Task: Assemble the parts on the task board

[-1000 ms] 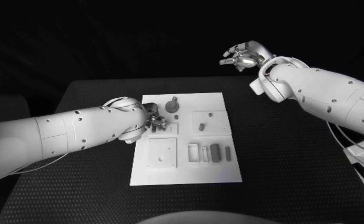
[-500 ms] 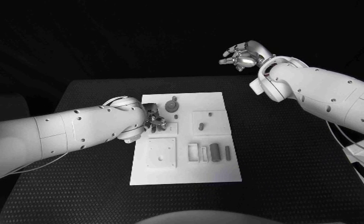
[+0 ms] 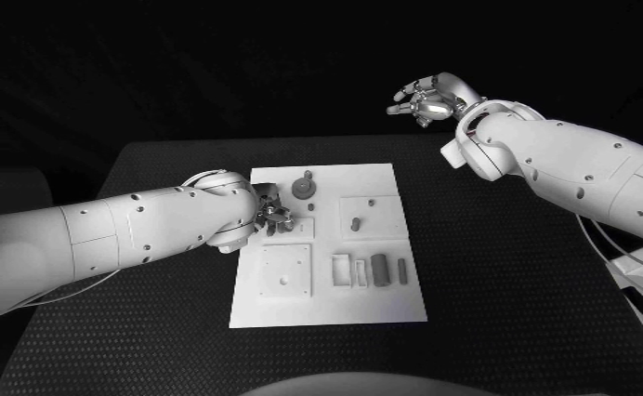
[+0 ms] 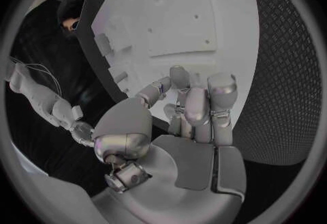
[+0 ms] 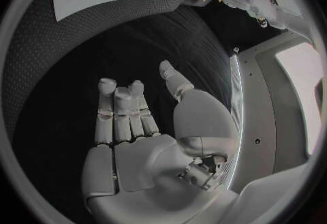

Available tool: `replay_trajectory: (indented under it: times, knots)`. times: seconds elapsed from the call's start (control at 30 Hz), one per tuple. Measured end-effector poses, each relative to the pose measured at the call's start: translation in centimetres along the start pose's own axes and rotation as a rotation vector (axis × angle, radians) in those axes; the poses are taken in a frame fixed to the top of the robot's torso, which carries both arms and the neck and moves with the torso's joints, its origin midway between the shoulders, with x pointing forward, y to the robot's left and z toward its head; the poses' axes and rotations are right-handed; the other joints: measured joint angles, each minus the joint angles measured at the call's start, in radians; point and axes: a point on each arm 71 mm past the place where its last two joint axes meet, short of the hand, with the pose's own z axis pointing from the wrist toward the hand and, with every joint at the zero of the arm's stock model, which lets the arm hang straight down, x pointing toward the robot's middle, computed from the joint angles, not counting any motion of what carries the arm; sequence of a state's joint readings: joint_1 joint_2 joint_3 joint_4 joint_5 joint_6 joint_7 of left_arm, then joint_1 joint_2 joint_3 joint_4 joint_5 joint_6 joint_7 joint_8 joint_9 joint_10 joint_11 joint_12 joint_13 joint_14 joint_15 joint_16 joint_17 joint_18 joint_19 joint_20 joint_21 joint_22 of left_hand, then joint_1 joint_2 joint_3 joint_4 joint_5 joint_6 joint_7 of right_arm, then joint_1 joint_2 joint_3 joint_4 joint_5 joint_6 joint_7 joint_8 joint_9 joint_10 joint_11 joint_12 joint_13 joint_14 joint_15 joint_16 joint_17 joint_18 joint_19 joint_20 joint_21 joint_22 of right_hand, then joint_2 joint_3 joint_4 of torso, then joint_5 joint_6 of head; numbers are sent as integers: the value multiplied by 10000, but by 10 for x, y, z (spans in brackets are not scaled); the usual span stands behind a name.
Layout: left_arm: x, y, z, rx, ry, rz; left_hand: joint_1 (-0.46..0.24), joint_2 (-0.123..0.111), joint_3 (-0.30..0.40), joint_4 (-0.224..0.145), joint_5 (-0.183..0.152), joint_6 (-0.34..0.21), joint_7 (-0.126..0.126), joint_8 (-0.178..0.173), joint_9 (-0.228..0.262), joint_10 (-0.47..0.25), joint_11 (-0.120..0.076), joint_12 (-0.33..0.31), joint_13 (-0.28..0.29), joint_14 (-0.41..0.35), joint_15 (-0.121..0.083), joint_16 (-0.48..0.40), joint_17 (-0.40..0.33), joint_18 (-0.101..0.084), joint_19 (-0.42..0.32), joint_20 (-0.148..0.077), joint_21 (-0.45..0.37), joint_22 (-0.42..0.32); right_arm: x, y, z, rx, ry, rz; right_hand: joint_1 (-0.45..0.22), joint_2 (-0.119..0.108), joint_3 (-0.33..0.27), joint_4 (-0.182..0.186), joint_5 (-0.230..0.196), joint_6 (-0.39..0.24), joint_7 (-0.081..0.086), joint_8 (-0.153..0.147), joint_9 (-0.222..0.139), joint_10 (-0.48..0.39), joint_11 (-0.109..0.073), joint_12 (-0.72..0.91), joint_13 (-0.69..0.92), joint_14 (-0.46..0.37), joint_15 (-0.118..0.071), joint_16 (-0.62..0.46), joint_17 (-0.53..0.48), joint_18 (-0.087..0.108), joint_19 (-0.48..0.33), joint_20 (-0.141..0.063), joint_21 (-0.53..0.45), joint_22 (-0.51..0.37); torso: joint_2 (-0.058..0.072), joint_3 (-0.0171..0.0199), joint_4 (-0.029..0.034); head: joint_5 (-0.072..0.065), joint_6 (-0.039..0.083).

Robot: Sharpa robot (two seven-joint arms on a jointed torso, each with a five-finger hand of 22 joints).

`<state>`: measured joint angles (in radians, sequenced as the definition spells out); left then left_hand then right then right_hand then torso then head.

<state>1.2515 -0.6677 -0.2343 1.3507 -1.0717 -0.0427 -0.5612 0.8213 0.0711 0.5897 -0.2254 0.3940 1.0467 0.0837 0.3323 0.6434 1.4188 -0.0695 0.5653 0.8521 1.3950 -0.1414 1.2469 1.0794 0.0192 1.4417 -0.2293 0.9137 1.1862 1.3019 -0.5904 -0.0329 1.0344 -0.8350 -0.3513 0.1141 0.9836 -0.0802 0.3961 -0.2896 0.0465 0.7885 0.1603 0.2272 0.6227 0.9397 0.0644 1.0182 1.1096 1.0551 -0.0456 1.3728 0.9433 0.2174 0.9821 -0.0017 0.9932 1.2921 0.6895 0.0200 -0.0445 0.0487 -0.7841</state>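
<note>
The white task board (image 3: 328,303) lies in the middle of the black table. My left hand (image 3: 275,215) hovers low over the board's left edge, fingers (image 4: 198,107) curled together above the board (image 4: 184,11). Whether a part sits between them is hidden. A round grey part (image 3: 306,188) lies at the board's far end, and a small peg (image 3: 357,223) stands on a raised rectangular plate. Two grey bars (image 3: 381,269) lie side by side near the front right, beside a square plate (image 3: 285,270). My right hand (image 3: 429,100) is raised above the table's far edge, fingers (image 5: 122,109) half-curled, holding nothing.
The black textured table (image 3: 509,257) stretches wide on both sides of the board. My left forearm (image 3: 121,233) lies across the table's left part. The right forearm (image 3: 563,164) hangs above the table's right edge.
</note>
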Motion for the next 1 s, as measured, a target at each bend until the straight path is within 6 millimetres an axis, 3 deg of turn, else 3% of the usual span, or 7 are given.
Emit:
replay_trajectory:
  times: [1.0]
  knots:
    - [-3, -6, 6, -152, 252, 328, 14, -14, -10, -19, 39, 134, -19, 38, 65, 36, 36, 39, -46, -27, 27, 38, -74, 0, 0, 0, 0, -19, 2, -1, 0, 15, 64, 12, 0, 0, -27, -28, 0, 28, 30, 1, 0, 1, -1, -1, -18, 1, 1, 0, -17, 1, -1, 1, 0, 7, 0, 14, -7, 8, -58]
